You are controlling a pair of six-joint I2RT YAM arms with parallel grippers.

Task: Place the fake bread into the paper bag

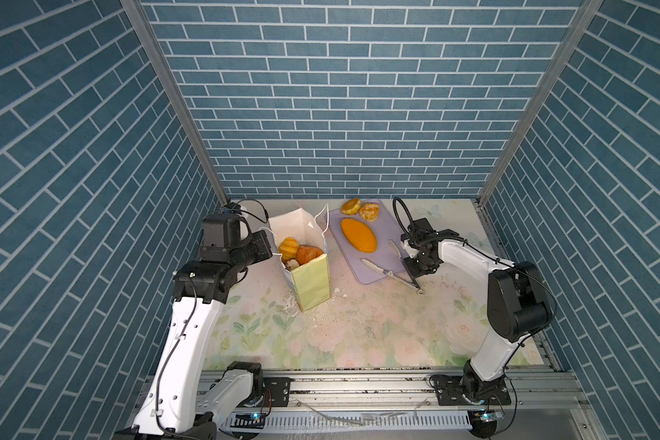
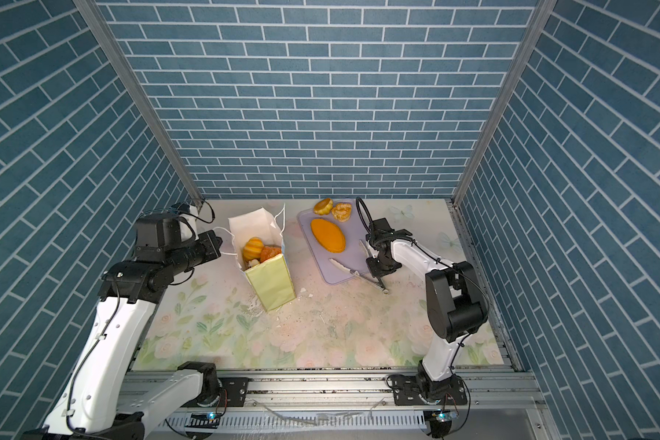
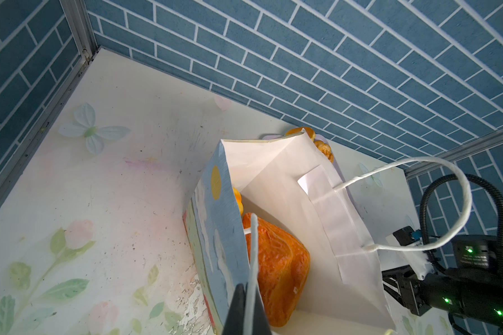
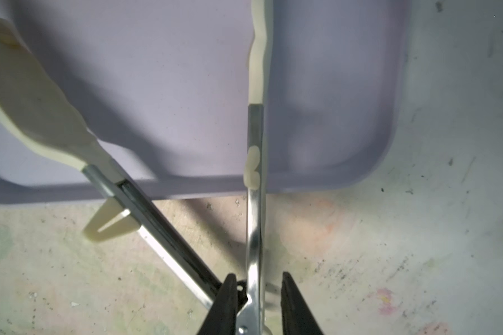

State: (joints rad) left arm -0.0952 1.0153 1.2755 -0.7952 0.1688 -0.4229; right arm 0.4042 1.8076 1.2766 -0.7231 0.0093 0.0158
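Nearby, tongs (image 4: 255, 232) overhanging tray (image 4: 172, 87), seemingly between right gripper (image 4: 258, 274) jaws, paper bag (image 1: 313, 280) apart.

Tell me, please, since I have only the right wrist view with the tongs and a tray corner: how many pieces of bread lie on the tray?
Observer: Three lie on the lavender tray: a long oval loaf, plus a round bun and a knotted pastry at its far end.
Operator: Thank you. Where does the bag stand?
Observer: In both top views the paper bag stands upright to the left of the tray. Its mouth is open, and a striped bun and a croissant show inside.
Operator: And what is the left arm doing?
Observer: The left gripper is shut on the bag's near cord handle.
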